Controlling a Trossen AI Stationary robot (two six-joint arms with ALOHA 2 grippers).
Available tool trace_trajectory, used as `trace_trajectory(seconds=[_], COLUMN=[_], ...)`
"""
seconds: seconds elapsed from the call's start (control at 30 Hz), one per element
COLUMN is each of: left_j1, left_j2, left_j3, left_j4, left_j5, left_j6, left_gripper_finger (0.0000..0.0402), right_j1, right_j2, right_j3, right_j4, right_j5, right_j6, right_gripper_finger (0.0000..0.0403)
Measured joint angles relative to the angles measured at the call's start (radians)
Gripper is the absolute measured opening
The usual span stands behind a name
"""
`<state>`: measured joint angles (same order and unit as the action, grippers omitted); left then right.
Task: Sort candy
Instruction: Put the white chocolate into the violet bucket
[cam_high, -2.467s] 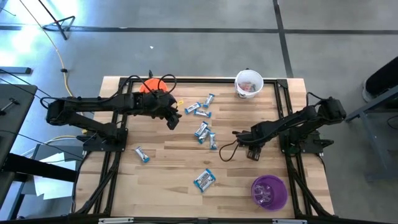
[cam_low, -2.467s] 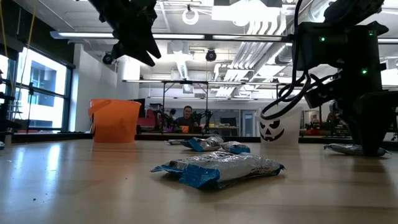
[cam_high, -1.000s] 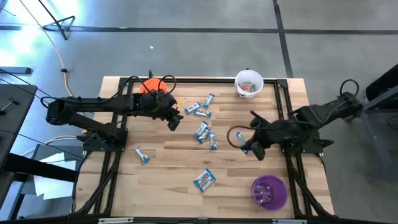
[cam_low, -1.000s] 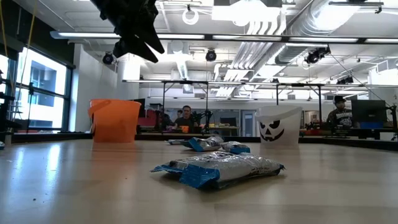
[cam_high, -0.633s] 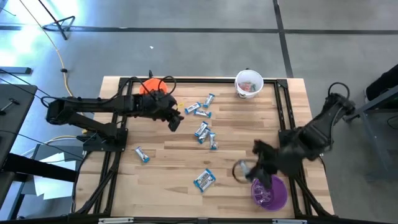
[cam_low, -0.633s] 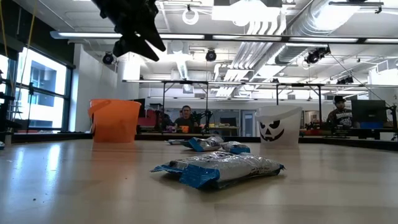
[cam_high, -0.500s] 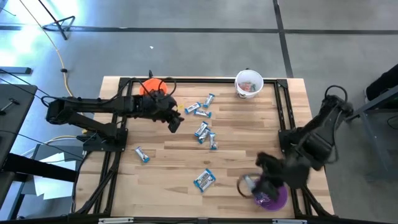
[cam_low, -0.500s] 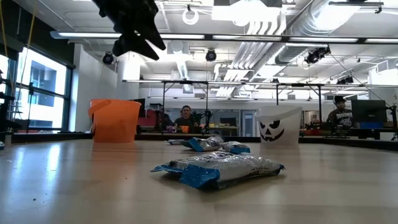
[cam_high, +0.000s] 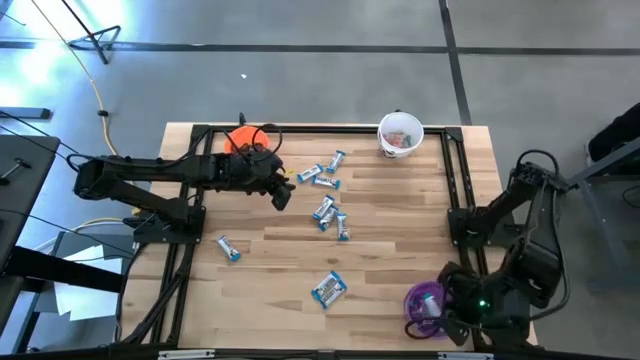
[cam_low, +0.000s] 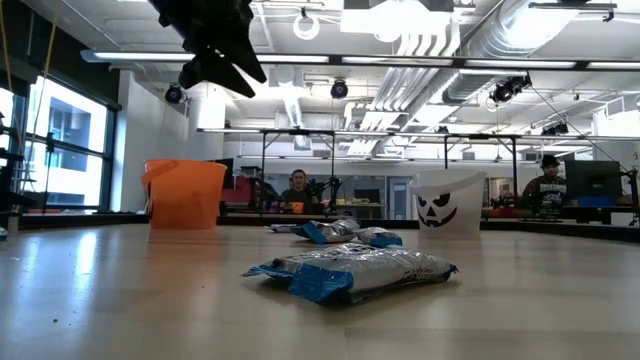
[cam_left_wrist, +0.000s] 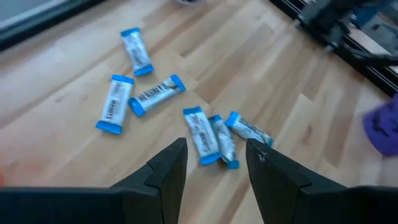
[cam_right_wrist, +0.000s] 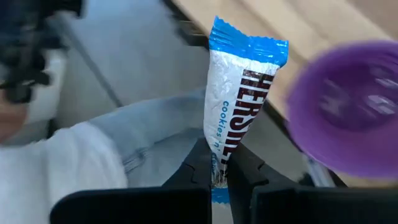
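Observation:
Several blue-and-white candy bars (cam_high: 325, 210) lie on the wooden table; single ones lie at the near middle (cam_high: 328, 288) and near left (cam_high: 228, 248). My left gripper (cam_left_wrist: 214, 158) hangs open above bare table to the left of the middle cluster (cam_left_wrist: 211, 137), nothing between its fingers. It shows high up in the low view (cam_low: 215, 45). My right gripper (cam_high: 440, 305) is at the near right by the purple cup (cam_high: 422, 298), shut on one blue-and-white candy bar (cam_right_wrist: 242, 106). My right gripper pinches the bar's one wrapper end (cam_right_wrist: 217, 169) between its two fingers. The fingers slant downward and the bar runs on along their line, sticking out past the tips. The bar is lifted clear, beside the purple cup (cam_right_wrist: 348, 106).
An orange cup (cam_high: 240, 140) stands at the far left, half under the left arm, and a white cup (cam_high: 401, 134) with a face stands at the far right. A person's jeans leg (cam_right_wrist: 124, 155) shows past the table's edge. Bare wood lies between the candy groups.
My right gripper has swung from the table's middle right toward the near edge and come over the purple cup, rolling as it went. It has carried the candy bar, lifted clear. My left gripper has kept still.

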<state>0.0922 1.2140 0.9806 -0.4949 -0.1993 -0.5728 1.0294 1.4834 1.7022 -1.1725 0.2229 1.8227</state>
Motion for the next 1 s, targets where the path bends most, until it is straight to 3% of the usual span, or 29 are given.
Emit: trace_trajectory(seconds=[0.13, 0.3, 0.53, 0.7, 1.0], left_j1=[0.022, 0.044, 0.088, 0.106, 0.088], left_j2=[0.0, 0.0, 0.0, 0.0, 0.0], left_j3=[0.0, 0.0, 0.0, 0.0, 0.0], left_j4=[0.0, 0.0, 0.005, 0.039, 0.053], left_j5=[-0.021, -0.005, -0.002, 0.028, 0.037], left_j6=[0.0, 0.01, 0.026, 0.026, 0.024], left_gripper_finger=[0.0152, 0.0152, 0.0152, 0.0152, 0.0152], right_j1=[0.035, 0.054, 0.053, 0.053, 0.052], right_j2=[0.0, 0.0, 0.0, 0.0, 0.0], right_j3=[-0.001, -0.042, -0.094, -0.122, -0.128], right_j4=[-0.121, -0.141, -0.15, -0.155, -0.142], right_j5=[-0.047, -0.059, -0.096, -0.177, -0.172], right_j6=[0.155, 0.305, 0.375, 0.395, 0.389], right_gripper_finger=[0.0005, 0.0005, 0.0008, 0.0053, 0.0137])
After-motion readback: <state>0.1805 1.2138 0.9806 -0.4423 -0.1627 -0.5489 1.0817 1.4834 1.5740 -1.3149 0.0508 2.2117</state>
